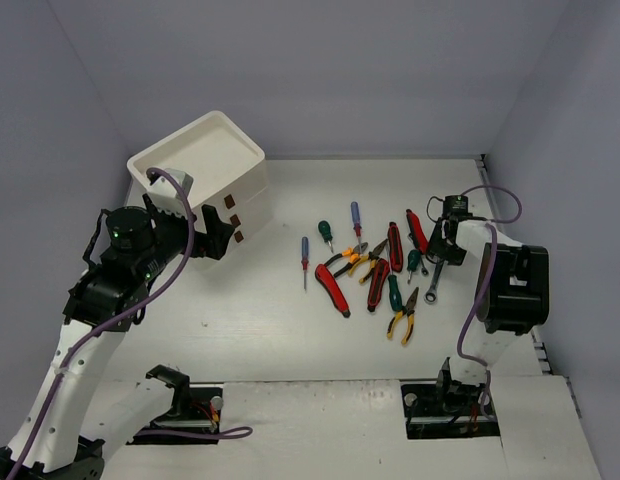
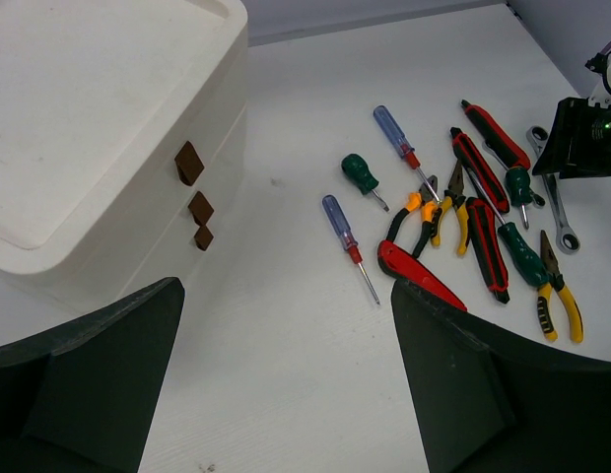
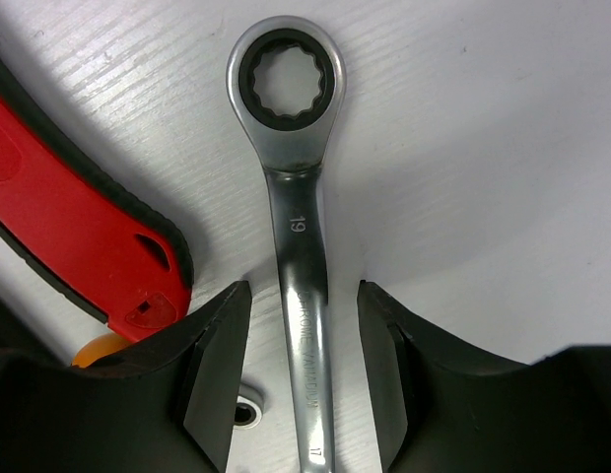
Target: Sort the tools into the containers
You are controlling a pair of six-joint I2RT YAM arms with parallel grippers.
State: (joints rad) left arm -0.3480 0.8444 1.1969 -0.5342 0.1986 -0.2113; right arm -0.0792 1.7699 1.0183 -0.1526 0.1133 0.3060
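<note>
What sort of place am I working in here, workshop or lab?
Most likely a lab test cell, not a workshop: plain pale walls box in a white table, with hand tools laid out beside one white drawer box.

Your top view looks down from high at the near edge over the whole table [image 1: 270, 330]. Your left wrist view faces across it from well back, sharing the box [image 2: 99, 148] and tools [image 2: 483, 232]. Your right wrist view hangs close over one wrench [image 3: 296, 227].
</note>
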